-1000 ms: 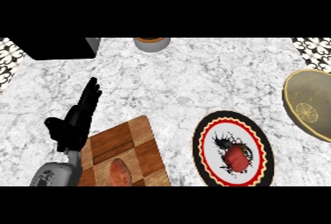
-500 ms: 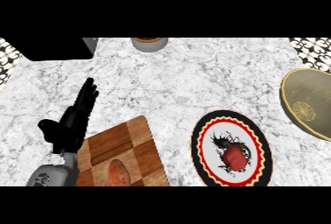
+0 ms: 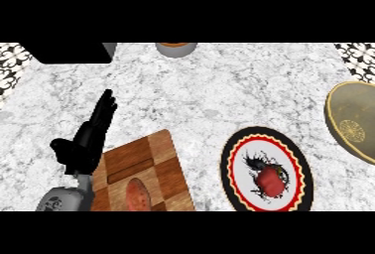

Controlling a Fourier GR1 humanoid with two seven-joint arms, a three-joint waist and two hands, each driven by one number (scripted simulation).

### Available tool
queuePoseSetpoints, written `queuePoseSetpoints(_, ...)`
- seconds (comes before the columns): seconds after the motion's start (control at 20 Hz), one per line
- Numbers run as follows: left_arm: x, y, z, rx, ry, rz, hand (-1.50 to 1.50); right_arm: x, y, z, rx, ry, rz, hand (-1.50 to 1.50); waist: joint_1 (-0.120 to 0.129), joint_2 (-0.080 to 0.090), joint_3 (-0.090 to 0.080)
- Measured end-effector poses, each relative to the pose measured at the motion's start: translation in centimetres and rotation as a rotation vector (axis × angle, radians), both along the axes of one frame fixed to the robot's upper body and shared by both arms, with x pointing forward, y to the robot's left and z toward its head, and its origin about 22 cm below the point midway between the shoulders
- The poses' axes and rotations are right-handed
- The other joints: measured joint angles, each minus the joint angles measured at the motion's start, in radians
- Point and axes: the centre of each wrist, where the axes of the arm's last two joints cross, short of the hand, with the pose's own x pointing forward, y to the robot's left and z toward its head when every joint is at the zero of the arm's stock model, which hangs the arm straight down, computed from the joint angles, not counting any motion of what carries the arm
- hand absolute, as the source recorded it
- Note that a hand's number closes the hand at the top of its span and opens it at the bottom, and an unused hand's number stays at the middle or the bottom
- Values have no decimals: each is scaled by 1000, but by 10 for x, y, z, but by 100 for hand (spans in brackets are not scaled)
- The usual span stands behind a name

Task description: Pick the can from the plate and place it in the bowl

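1 can (image 3: 271, 180) on 1 plate (image 3: 245, 171); 1 bowl (image 3: 353, 121); 1 left hand (image 3: 86, 141).

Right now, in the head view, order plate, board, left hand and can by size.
Largest: plate and board, about alike; the board is cut off at the edge.
Then: left hand.
Smallest: can.
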Motion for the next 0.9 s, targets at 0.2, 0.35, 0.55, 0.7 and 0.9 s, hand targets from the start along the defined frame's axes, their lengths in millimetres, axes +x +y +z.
queuePoseSetpoints(0.2, 3, -6, -1, 6, -2, -9, 0, 17, -4, 20, -12, 9, -64, 150, 10, 2, 0)
queuePoseSetpoints(0.35, 5, -11, 1, 7, -7, -18, 0, 35, -12, 27, -31, 14, -115, 150, 19, 4, 1)
queuePoseSetpoints(0.55, 8, -12, 0, 4, -6, -27, 0, 58, -22, 28, -125, -3, -212, 150, 30, 7, 1)
queuePoseSetpoints(0.7, 11, -14, 7, 3, -7, -39, 0, 75, -30, 25, -218, -27, -280, 150, 41, 9, 2)
queuePoseSetpoints(0.9, 8, -14, 7, 2, -6, -49, 0, 103, -43, 1, -282, -37, -340, 150, 47, 10, 2)
